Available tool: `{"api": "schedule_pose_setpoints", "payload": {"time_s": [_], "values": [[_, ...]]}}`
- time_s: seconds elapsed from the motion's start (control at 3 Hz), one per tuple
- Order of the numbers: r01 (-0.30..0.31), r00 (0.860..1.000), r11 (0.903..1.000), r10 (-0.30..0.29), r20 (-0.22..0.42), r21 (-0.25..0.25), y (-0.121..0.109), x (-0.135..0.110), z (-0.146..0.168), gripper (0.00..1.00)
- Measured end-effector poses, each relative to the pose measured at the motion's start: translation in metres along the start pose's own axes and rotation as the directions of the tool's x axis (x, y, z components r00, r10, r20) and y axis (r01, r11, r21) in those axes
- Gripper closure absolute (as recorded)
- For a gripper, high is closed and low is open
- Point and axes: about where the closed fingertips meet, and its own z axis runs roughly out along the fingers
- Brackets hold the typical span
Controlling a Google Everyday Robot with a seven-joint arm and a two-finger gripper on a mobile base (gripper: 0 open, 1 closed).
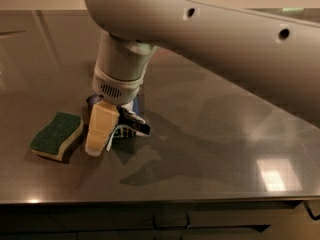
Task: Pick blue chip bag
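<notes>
The blue chip bag (129,124) lies crumpled on the dark grey counter (210,149), left of centre. It is dark blue with white print, and only its right part and a bit of its top-left corner show. My gripper (102,134) hangs from the big white arm (200,29) and is down at the bag, with its cream tip close to the counter at the bag's left side. It covers much of the bag. I cannot see whether it touches the bag.
A green-and-yellow sponge (57,135) lies just left of the gripper, a short gap away. The counter's front edge (160,200) runs along the bottom. The orange ball is hidden behind the arm.
</notes>
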Motion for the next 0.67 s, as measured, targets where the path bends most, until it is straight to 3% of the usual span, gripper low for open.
{"api": "schedule_pose_setpoints", "payload": {"time_s": [0.33,0.67], "values": [[-0.014,0.999,0.9999,0.014,-0.034,-0.004,-0.0011,-0.0052,0.0086,0.12],[-0.024,0.998,0.9996,0.025,-0.059,0.014,-0.0036,-0.0046,0.0127,0.3]]}}
